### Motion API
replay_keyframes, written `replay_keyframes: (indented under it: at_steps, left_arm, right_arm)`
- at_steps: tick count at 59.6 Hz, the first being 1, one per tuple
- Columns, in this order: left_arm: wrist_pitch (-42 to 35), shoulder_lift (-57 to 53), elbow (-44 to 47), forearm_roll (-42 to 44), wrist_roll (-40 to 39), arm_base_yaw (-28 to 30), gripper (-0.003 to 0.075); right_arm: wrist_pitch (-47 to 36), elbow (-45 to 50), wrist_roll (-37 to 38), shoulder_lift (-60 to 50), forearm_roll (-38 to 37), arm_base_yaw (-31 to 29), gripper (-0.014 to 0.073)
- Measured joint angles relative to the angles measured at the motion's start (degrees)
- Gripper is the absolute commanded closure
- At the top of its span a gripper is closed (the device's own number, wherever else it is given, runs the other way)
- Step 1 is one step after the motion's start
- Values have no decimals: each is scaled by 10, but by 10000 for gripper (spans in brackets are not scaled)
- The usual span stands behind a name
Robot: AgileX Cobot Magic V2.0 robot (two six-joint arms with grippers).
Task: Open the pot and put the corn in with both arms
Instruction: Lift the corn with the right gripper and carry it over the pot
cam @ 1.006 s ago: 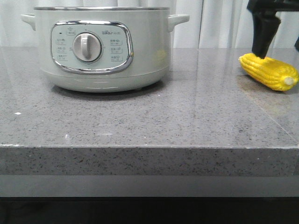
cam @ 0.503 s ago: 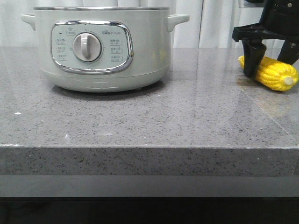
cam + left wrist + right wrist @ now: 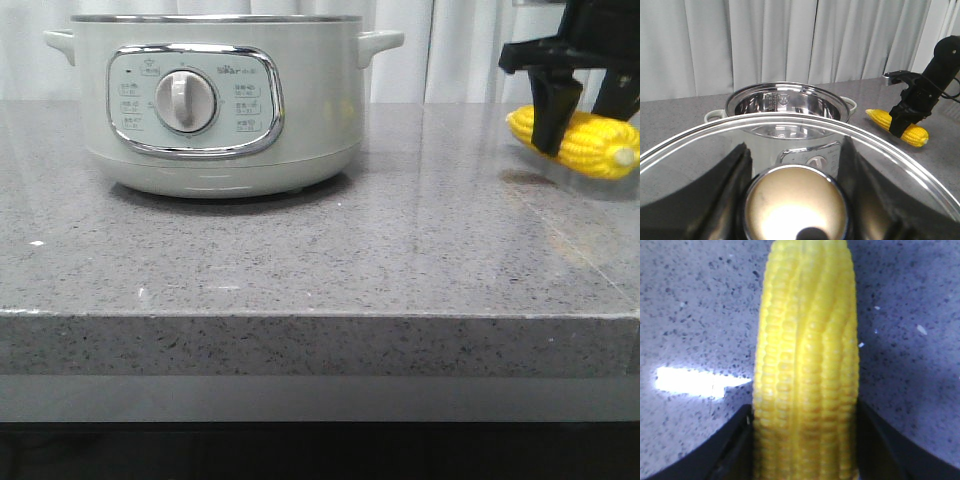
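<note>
Lying across the right gripper (image 3: 575, 120), the corn (image 3: 585, 145) runs its long axis from about 10 to 4 o'clock in the front view, pale stub toward 4. Your right gripper is clamped on its middle; whether it has cleared the bench (image 3: 320, 250) I can't tell. The pot (image 3: 220, 100) sits well apart at 9 o'clock from the corn, its steel bowl open and apparently empty in the left wrist view. Your left gripper (image 3: 795, 200) grips the lid (image 3: 880, 145) by its knob, held on the near side of the pot.
</note>
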Motion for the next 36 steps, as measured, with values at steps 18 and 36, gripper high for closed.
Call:
replay_keyframes:
  at_steps: [18, 36]
  left_arm:
    - [0, 0, 0, 0, 0, 0, 532]
    - [0, 0, 0, 0, 0, 0, 532]
  right_arm:
    - [71, -70, -1, -62, 4, 19, 298]
    - [59, -78, -6, -157, 13, 104, 298]
